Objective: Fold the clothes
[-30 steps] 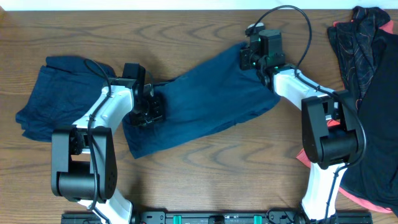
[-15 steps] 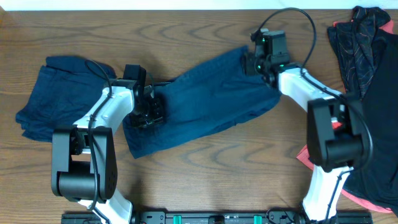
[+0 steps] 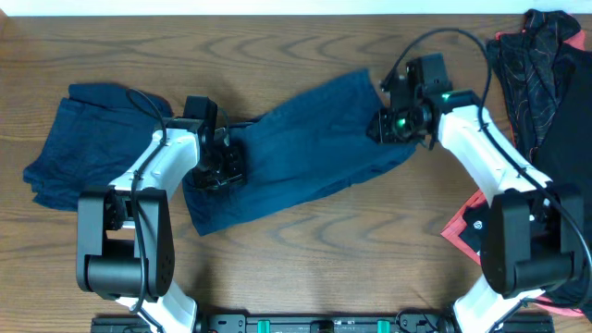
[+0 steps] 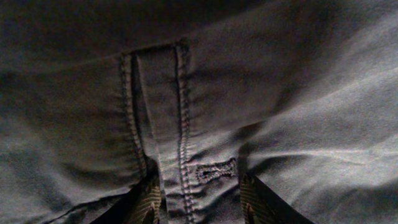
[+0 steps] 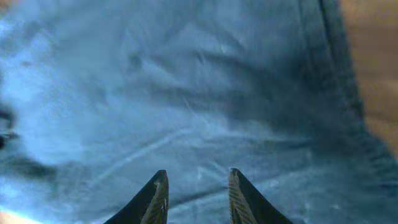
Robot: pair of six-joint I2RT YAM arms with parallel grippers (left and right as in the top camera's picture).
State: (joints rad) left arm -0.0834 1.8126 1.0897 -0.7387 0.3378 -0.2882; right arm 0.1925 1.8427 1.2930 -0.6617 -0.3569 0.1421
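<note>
Navy garment (image 3: 305, 148) lay spread out; L gripper (image 4: 198, 196) was resting part open on its left end, R gripper (image 5: 195, 186) over its right end, fingers apart, holding nothing.

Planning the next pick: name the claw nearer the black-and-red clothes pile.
Right. The right claw is over the navy garment, at its right end, near the black-and-red pile; the left claw is at its left end, farther off.

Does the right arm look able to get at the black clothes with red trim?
Probably yes: the right end effector is open above the navy garment, and the black clothes lie right beside that arm, nothing between.
</note>
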